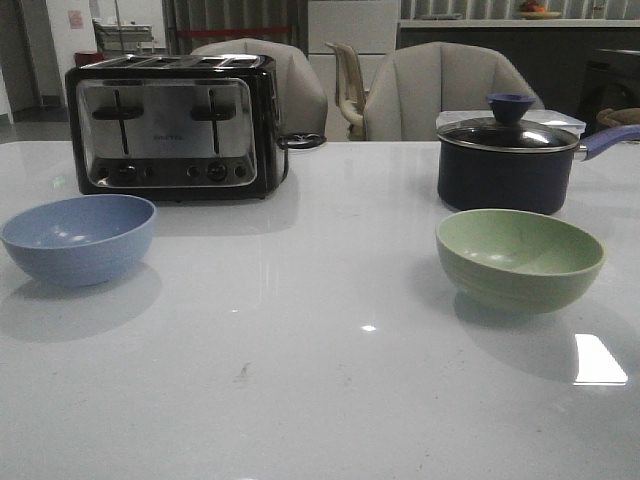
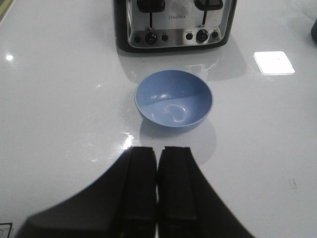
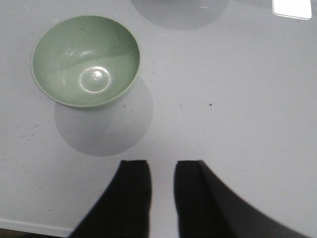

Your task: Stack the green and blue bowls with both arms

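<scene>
White glossy table (image 1: 300,380) fills the front view, chairs and a dim room behind it. On the left sits the blue bowl (image 1: 78,238), upright and empty, just in front of the chrome toaster (image 1: 172,124). Over on the right, the green bowl (image 1: 519,258), also upright and empty, with the dark navy pot (image 1: 505,160) close behind it. The two bowls are well apart, nothing stacked yet, and neither arm shows in this view.

Over to the left wrist view: the left gripper (image 2: 157,191) hangs above the table with its fingers pressed together, only a thin seam between them, holding nothing. The blue bowl (image 2: 174,98) lies ahead of the fingertips, the toaster (image 2: 174,25) right beyond it. The risk is plain, I'd say: closed like that, the fingers can't straddle the rim, and a descent would just knock the light bowl along the slick surface toward the toaster.

Now the right wrist view: the right gripper (image 3: 162,191) is parted slightly, bare table visible in the narrow gap, gripping nothing. The green bowl (image 3: 86,60) sits off to one side of the fingers' line, not straight ahead. Come down from here and it probably misses, or clips the rim and tips the bowl. A thin-rim pinch could also slip mid-carry, and a poorly centred placement would leave one bowl sitting crooked in the other.
</scene>
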Controlling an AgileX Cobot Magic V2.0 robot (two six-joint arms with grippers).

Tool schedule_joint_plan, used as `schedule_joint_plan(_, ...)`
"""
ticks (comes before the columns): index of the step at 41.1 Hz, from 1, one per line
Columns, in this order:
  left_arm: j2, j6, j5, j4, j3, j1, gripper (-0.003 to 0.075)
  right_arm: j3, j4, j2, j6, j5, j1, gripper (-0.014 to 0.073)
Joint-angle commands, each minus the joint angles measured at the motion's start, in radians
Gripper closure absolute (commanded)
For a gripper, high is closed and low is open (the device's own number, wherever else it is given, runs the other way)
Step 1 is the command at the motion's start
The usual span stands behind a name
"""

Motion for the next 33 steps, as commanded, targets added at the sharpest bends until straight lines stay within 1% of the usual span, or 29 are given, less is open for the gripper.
schedule_joint_plan(1, 0.014, 0.003, -0.072, -0.013, -0.03, -0.005, 0.0451, -0.028, 0.002, 0.033, -0.007, -0.1, 0.0, 0.0073)
schedule_joint_plan(3, 0.016, 0.003, -0.072, -0.013, -0.03, -0.005, 0.0351, -0.028, 0.002, 0.057, -0.007, -0.122, 0.0, 0.0021)
schedule_joint_plan(4, 0.016, 0.003, -0.072, -0.013, -0.03, -0.005, 0.0297, -0.028, 0.002, 0.071, -0.007, -0.133, 0.0, 0.0008)
schedule_joint_plan(7, 0.016, 0.003, -0.08, -0.013, -0.03, -0.005, 0.0205, -0.028, 0.002, 0.113, -0.007, -0.172, 0.0, 0.0002)
schedule_joint_plan(8, 0.016, 0.003, -0.083, -0.013, -0.03, -0.005, 0.0192, -0.029, 0.002, 0.131, -0.007, -0.188, 0.0, 0.0002)
schedule_joint_plan(12, 0.016, 0.003, -0.09, -0.013, -0.03, -0.005, 0.0188, -0.048, 0.019, 0.197, -0.007, -0.225, 0.0, 0.0002)
schedule_joint_plan(16, 0.016, 0.003, -0.09, -0.013, -0.03, -0.005, 0.0188, -0.09, 0.06, 0.286, -0.007, -0.225, 0.0, 0.0002)
schedule_joint_plan(23, 0.016, 0.003, -0.09, -0.013, -0.03, -0.005, 0.0188, -0.186, 0.13, 0.453, -0.007, -0.217, 0.0, 0.0002)
schedule_joint_plan(33, 0.016, 0.003, -0.09, -0.013, -0.03, -0.005, 0.0188, -0.338, 0.192, 0.681, -0.007, -0.214, 0.0, 0.0002)
